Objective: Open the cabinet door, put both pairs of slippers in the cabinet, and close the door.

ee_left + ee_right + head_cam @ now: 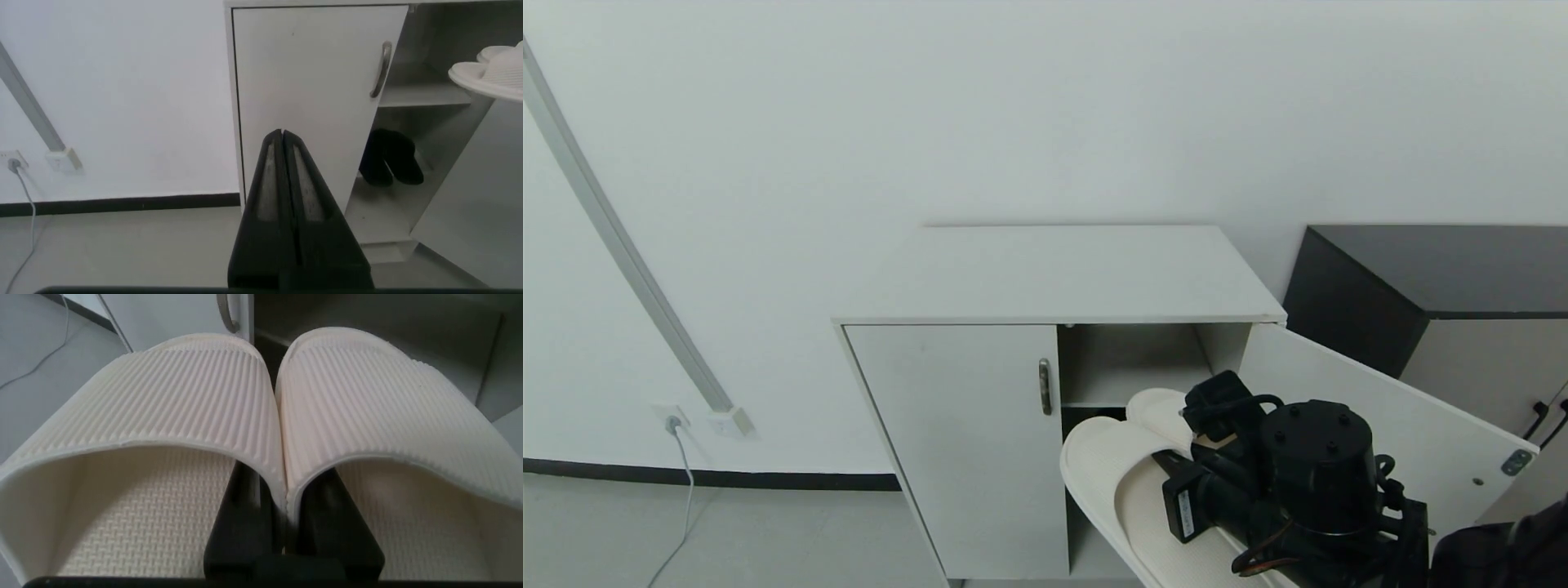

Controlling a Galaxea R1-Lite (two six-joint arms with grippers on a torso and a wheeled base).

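Now slippers [1107,469] in R pincer [283,527]

Right door [1380,425] swung wide, left door [956,441] shut. White slippers [1111,474] hang before the gap; black slippers [392,159] occupy the lower compartment, shelf [417,95] has room.

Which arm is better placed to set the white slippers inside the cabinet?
Right. Its jaws are shut on the white slippers at the open side of the cabinet. The left jaws are shut on nothing, set back, facing the closed door.
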